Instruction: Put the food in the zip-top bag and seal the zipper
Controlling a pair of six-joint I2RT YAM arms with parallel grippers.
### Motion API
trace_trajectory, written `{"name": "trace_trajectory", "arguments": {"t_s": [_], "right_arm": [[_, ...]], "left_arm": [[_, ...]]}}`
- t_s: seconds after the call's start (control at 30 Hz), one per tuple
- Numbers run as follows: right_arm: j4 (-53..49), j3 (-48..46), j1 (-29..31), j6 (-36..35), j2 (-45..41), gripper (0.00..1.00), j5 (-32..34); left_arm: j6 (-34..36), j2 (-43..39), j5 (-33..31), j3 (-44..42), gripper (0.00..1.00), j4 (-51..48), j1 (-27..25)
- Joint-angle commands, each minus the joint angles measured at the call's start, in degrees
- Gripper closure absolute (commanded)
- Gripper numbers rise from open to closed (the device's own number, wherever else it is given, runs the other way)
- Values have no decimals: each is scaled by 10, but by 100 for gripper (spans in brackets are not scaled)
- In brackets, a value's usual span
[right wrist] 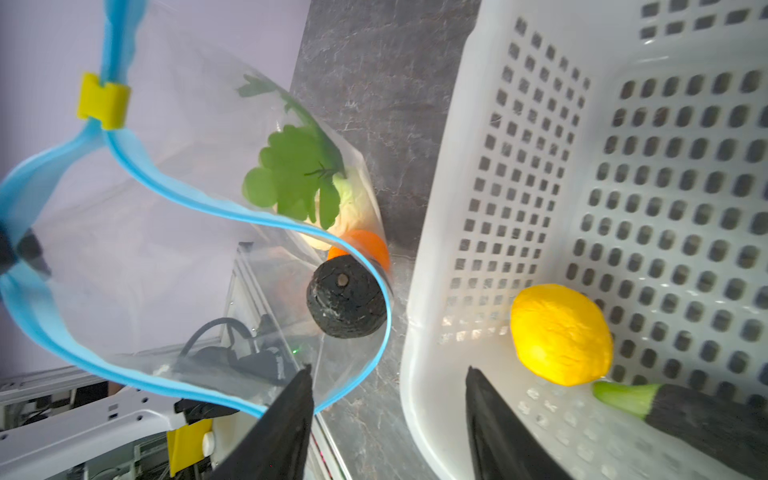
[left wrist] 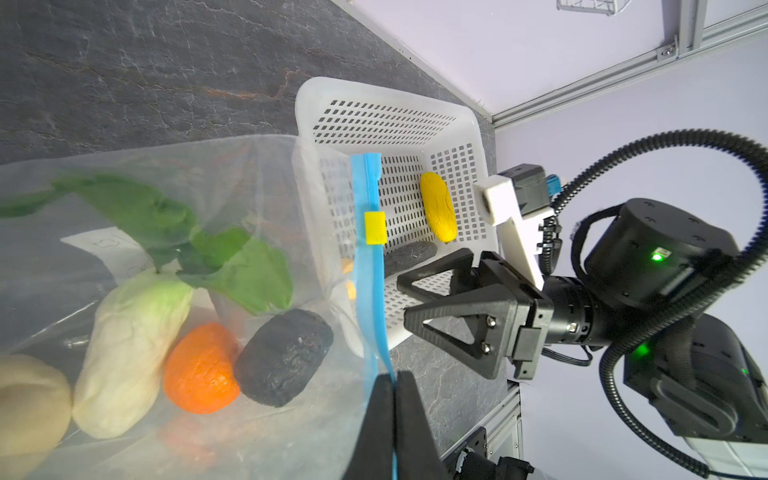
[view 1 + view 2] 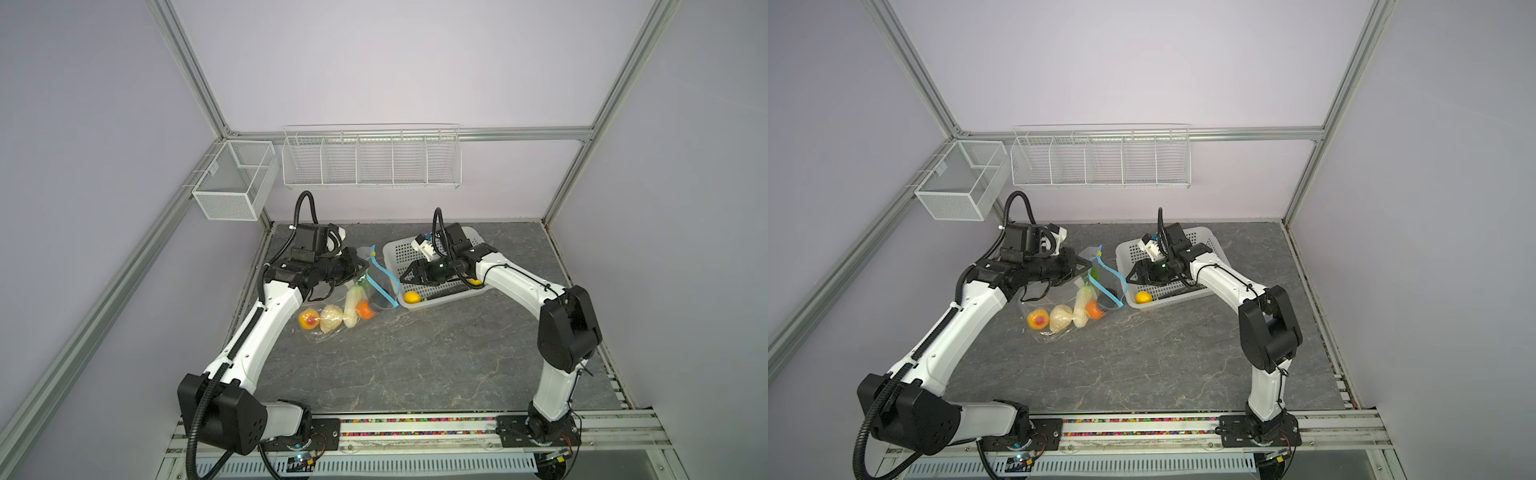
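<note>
We find no text, number or brand that we can read. The white label (image 2: 106,248) on the clear bag (image 2: 270,187), which lies toward ten o'clock from the middle of the table (image 3: 415,353), carries faint grey marks, too blurred to make out. The small tag (image 3: 214,168) on the mesh box (image 3: 232,195), farther out at ten o'clock, is too small to read.

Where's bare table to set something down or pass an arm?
Bare: the table's wide front half, in front of the bag and basket; also right of the basket. Crowded: the narrow gap between bag and basket, by the right gripper.
</note>
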Motion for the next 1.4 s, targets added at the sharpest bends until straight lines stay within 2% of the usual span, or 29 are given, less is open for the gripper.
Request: {"name": "trace_trajectory", "arguments": {"t_s": [0.0, 0.13, 0.33, 0.47, 0.77, 1.03, 1.37], "right_arm": [[43, -7, 9, 53, -5, 42, -42], [45, 9, 24, 60, 21, 46, -49], [62, 23, 29, 73, 39, 59, -61], [61, 30, 31, 77, 47, 72, -66], [60, 49, 39, 78, 39, 92, -65], [35, 104, 54, 70, 32, 93, -54], [-21, 187, 74, 58, 25, 93, -23]], "left_arm": [[-10, -17, -12, 9, 100, 14, -2], [-11, -24, -16, 6, 100, 14, -2], [-3, -27, -17, 5, 100, 6, 1], [-2, -27, -15, 5, 100, 6, 4], [1, -32, -13, 9, 100, -2, 16], [13, -49, -32, 48, 100, -46, 33], [3, -98, -21, 66, 100, -61, 65]]}}
